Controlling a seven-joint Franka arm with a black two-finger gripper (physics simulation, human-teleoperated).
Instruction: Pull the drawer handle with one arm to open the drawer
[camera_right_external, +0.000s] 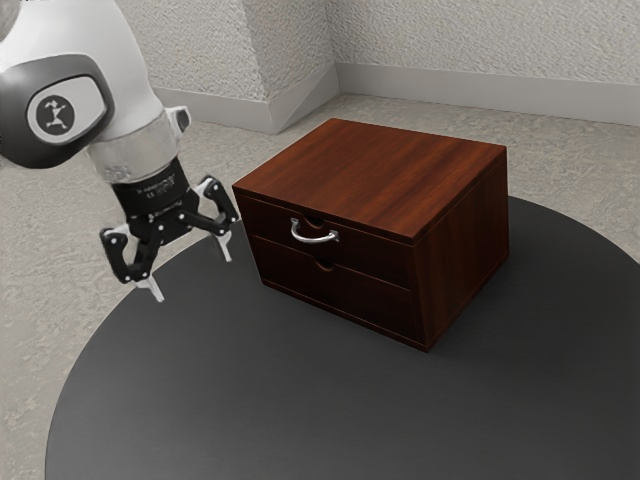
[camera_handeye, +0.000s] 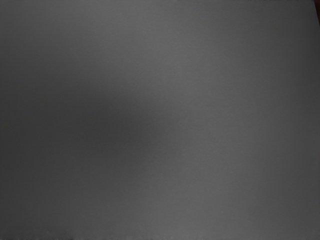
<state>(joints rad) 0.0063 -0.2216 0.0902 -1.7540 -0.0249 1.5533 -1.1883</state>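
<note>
Red-brown wood on the small cabinet (camera_right_external: 400, 190), set on the round black worktop (camera_right_external: 300, 400) toward the exterior view's right. Two drawers in its front face, upper drawer (camera_right_external: 365, 252) over lower drawer (camera_right_external: 340, 292), both flush and shut. On the upper one, a curved metal handle (camera_right_external: 314, 233), bowed outward, about midway along. On the lower one, just a notch at the top edge.

Hand (camera_right_external: 191, 272) off to the exterior view's left of the cabinet, near its front corner but apart from it, above the worktop's edge. Fingers (camera_right_external: 222, 225) spread wide, pointing down, holding nothing. Under the wrist camera, plain grey worktop (camera_handeye: 165, 120).

Step in hand, by the look of it: the approach. No contact with the handle, no pull begun, drawer not open at all.

Next move, as a judgement: bring the hand across to the front of the upper drawer, turn the wrist so the fingers face the drawer front rather than the worktop, and set them either side of the handle's bar. Then close on the bar and draw straight back, square to the drawer front.

Worth minding: probably little room behind the bar for a fingertip, and a crooked pull likely to slip off or drag the whole cabinet.
</note>
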